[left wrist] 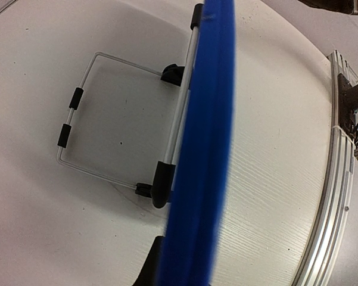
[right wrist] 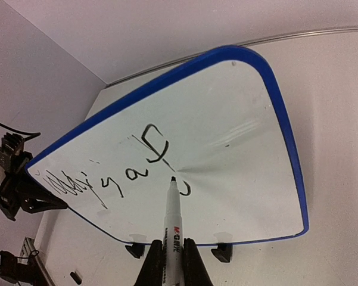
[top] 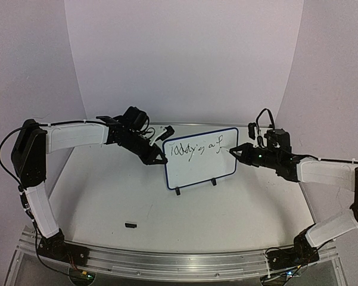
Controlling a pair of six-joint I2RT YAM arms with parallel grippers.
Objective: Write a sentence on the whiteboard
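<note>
Whiteboard (top: 201, 158) stands upright on its two feet mid-desk (top: 107, 202), face toward the arm bases. Left pincer (top: 160, 158) is at the board's 9 o'clock edge, pressed together on the blue rim. Right pincer (right wrist: 173, 250) is at the 3 o'clock side, pinching a marker pen (right wrist: 171, 208). The pen tip is on the white face, apparently touching, beside the last letter. Sentence (top: 196, 149): one line of black script across the upper half, roughly "Today is a f". A small black piece (top: 130, 225), possibly a cap, lies on the desk at 7 o'clock from the board.
</note>
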